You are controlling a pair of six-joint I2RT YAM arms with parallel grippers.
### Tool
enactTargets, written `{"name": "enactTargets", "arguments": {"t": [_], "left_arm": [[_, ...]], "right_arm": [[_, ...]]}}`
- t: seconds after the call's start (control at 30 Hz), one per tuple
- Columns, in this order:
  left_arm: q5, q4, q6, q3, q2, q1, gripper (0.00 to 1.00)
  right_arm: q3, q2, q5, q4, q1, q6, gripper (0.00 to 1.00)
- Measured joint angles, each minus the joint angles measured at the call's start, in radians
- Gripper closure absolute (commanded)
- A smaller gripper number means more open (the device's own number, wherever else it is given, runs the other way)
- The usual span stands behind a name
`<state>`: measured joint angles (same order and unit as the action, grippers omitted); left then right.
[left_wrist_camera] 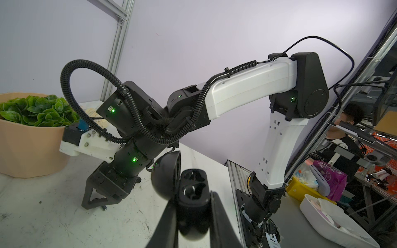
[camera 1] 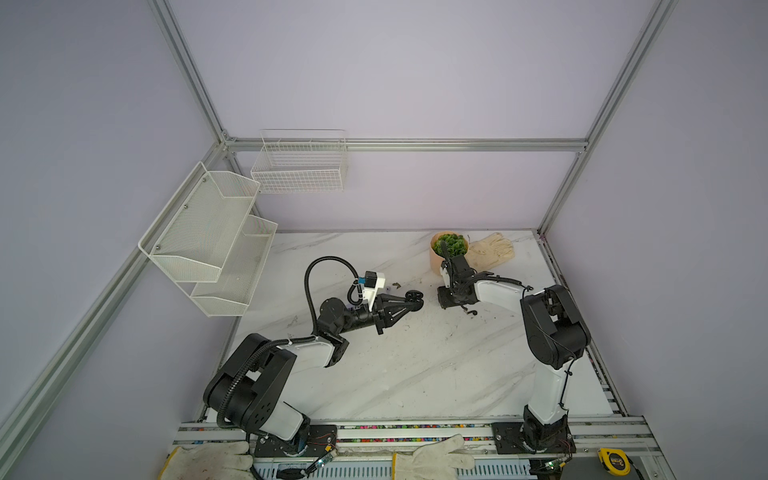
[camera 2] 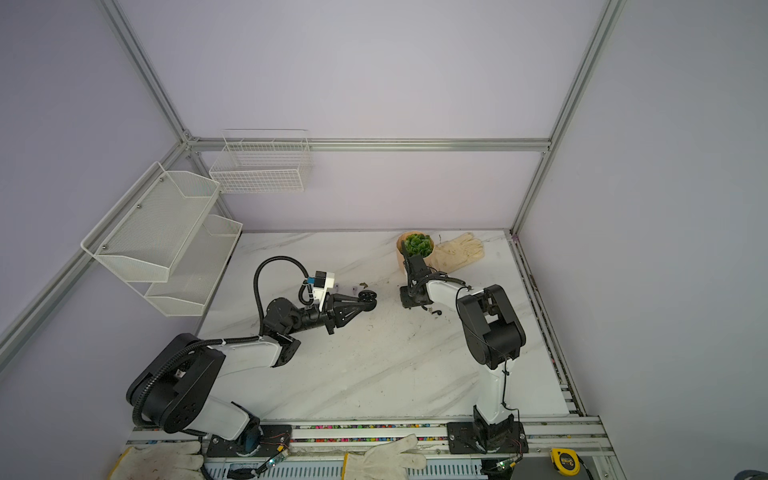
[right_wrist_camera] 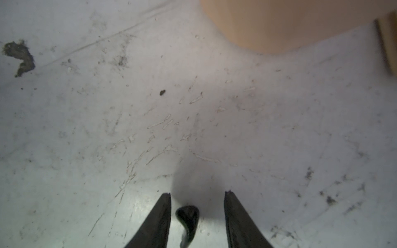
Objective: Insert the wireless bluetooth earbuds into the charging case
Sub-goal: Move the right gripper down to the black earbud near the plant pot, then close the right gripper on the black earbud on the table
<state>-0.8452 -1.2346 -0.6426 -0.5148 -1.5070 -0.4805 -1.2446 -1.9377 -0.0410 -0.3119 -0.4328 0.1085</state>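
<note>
My left gripper [left_wrist_camera: 193, 212] is shut on a black charging case [left_wrist_camera: 193, 189], held well above the table with its round lid [left_wrist_camera: 165, 178] swung open; both top views show the case [camera 1: 414, 296] mid-table. My right gripper [right_wrist_camera: 197, 193] points straight down at the table and is open. A black earbud [right_wrist_camera: 188, 215] lies between its fingers, nearer one finger and touching neither. Another black earbud [camera 1: 471, 311] lies just beside that gripper. Two tiny lilac earbuds [camera 2: 353, 288] rest behind the left wrist.
A peach pot with a green plant [camera 1: 448, 248] and a cream glove [camera 1: 492, 249] stand right behind the right arm. A brownish debris bit [camera 1: 396, 285] lies near the case. White wire shelves [camera 1: 208, 241] hang at the left. Work gloves [camera 1: 432, 457] lie on the front rail.
</note>
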Motion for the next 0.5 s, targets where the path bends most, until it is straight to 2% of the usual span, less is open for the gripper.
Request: {"name": "enactTargets", "arguments": {"t": [0.5], "left_arm": [[-0.005, -0.003, -0.001, 0.0, -0.011, 0.0, 1.0]], "right_arm": [[-0.006, -0.006, -0.004, -0.018, 0.0, -0.031, 0.66]]}}
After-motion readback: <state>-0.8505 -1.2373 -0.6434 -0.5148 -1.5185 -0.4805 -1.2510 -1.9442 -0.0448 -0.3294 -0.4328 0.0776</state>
